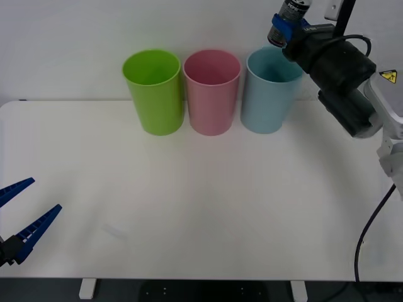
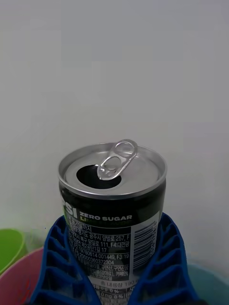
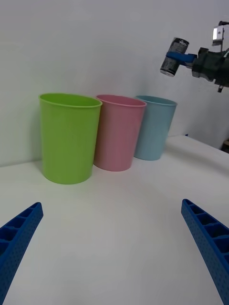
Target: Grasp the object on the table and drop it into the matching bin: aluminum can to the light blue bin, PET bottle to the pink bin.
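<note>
Front view: one wide white rectangular desk (image 1: 201,207) with rounded corners carries three tall tapered plastic bins in a row along its far edge, rims nearly touching: one lime green bin (image 1: 154,91) on the left, one pink bin (image 1: 211,91) in the middle, one light blue bin (image 1: 271,91) on the right. The right gripper (image 1: 288,24) is raised above the light blue bin's rim, its blue ribbed fingers clamped on the one small silver aluminum can (image 1: 293,11). The left gripper (image 1: 28,211) hovers well above the desk's near left corner, fingers spread wide, holding nothing. Right wrist view: the can (image 2: 113,209) stands upright between the fingers (image 2: 59,267), black label with white "ZERO SUGAR" print, silver top, pull-tab lifted, mouth open.
</note>
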`<act>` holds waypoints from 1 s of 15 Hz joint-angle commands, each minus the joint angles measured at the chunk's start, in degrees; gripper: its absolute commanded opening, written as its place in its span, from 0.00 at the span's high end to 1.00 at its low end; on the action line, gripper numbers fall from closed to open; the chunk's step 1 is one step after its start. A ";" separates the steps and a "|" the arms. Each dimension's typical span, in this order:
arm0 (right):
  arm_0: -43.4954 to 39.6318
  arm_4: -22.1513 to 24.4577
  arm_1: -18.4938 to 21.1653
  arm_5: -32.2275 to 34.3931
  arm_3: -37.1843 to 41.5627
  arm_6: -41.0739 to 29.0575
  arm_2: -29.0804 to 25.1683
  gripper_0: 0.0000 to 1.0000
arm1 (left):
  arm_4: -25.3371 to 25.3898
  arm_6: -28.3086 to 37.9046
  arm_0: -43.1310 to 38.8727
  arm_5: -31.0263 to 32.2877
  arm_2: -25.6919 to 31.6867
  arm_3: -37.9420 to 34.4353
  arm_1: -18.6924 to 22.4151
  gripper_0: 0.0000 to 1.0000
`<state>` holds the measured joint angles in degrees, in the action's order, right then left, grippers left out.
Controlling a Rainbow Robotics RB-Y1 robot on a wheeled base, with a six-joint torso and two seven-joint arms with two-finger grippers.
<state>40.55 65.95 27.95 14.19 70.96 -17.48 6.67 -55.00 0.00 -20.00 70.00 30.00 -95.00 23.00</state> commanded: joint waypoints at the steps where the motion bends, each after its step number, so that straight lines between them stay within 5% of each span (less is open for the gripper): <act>1: 3.66 0.32 -0.96 -2.06 -5.92 1.22 0.01 1.00 | 0.00 0.00 0.00 0.00 0.00 0.00 0.00 0.00; 11: 7.26 2.25 -3.25 -4.96 -12.51 5.71 0.27 0.94 | 0.00 0.00 0.00 0.00 0.00 0.00 0.00 0.00; 13: 7.18 2.61 -3.25 -4.96 -12.51 6.76 0.18 0.15 | 0.00 0.00 0.00 0.00 0.00 0.00 0.00 0.00; 14: 7.18 2.78 -3.25 -4.96 -12.51 7.20 0.27 0.00 | 0.00 0.00 0.00 0.00 0.00 0.00 0.00 0.00; 15: 7.18 2.78 -3.25 -5.05 -12.51 7.55 0.18 0.00 | 0.00 0.00 0.00 0.00 0.00 0.00 0.00 0.00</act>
<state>47.75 68.70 24.70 9.20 58.44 -10.22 6.91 -55.00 0.00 -20.00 70.00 30.00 -95.00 23.00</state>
